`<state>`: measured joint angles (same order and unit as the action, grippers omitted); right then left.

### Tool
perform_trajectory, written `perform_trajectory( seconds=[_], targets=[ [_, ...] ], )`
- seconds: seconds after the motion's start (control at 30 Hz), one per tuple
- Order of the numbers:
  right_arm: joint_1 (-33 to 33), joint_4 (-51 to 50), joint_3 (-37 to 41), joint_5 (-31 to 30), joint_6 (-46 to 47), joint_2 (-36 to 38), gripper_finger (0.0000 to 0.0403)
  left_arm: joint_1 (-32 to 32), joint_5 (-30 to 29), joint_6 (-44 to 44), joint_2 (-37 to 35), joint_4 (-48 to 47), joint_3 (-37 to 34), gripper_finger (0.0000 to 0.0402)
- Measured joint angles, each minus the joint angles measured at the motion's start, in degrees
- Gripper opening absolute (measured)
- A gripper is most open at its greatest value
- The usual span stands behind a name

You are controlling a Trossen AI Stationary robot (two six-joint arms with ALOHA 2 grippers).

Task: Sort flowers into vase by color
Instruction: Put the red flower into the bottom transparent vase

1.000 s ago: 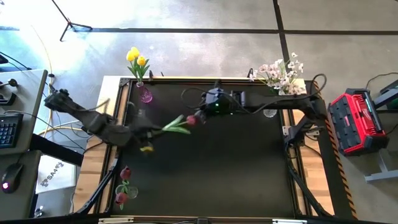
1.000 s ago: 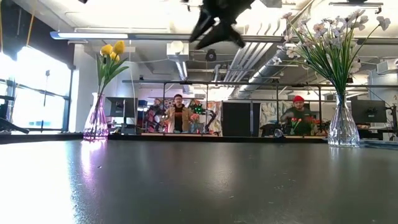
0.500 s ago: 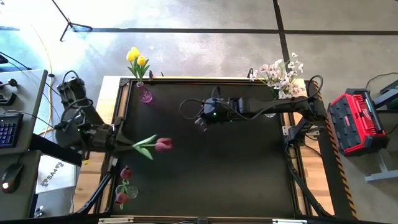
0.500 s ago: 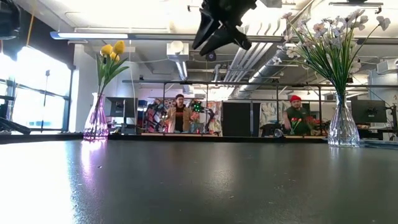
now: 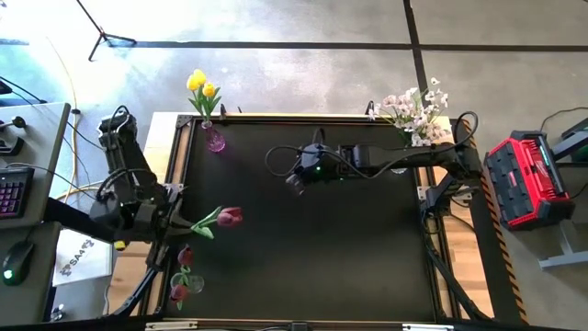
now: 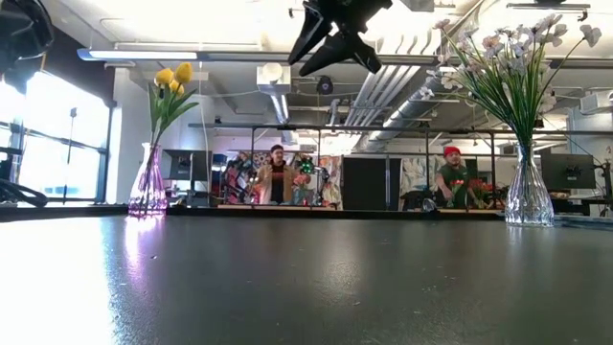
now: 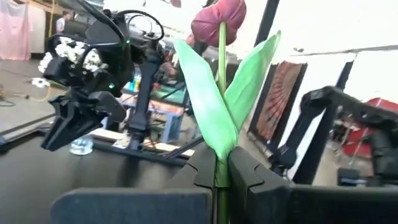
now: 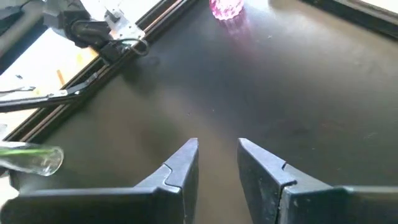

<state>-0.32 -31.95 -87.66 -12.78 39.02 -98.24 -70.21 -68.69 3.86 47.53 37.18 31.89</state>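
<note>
My left gripper (image 5: 180,224) is at the table's left edge, shut on a dark red tulip (image 5: 230,217) with green leaves (image 7: 211,106). The tulip's bloom (image 7: 219,22) points toward the table's right. My right gripper (image 5: 294,181) hangs open above the middle of the table, high in the low view (image 6: 335,38), touching nothing. At the near-left corner of the table, a clear vase (image 5: 181,276) holds two dark red tulips. Yellow tulips (image 5: 200,87) stand in a pink vase (image 5: 213,138) at the far-left corner. Pale pink-white blossoms (image 5: 418,110) stand in a clear vase (image 6: 522,196) at the far right. My left gripper pinches the tulip's green stem (image 7: 221,169) between its two fingers, just below where the leaves branch off. It comes in level from the table's left. The tulip is lifted clear, with leaves and bloom sticking out beyond the fingertips toward the table's right.
The black tabletop (image 5: 349,248) has a raised frame round it. A red case (image 5: 519,179) sits on the floor to the right, and a desk with keyboard and mouse (image 5: 14,193) stands to the left. People (image 6: 276,177) are in the room behind the table.
My left gripper has carried the red tulip away from my right gripper, out of the table's middle toward the left and near edges. The bloom has stayed pointing right. My right gripper has kept nearly still above the middle.
</note>
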Motion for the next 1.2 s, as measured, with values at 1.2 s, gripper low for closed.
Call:
perform_trajectory(
  seconds=[1.2],
  targets=[
    [7.3,25.7,0.0,13.4,-8.4,0.0,0.0099,-2.8,-3.8,4.6,0.4,26.9,-10.6,0.0]
  ],
)
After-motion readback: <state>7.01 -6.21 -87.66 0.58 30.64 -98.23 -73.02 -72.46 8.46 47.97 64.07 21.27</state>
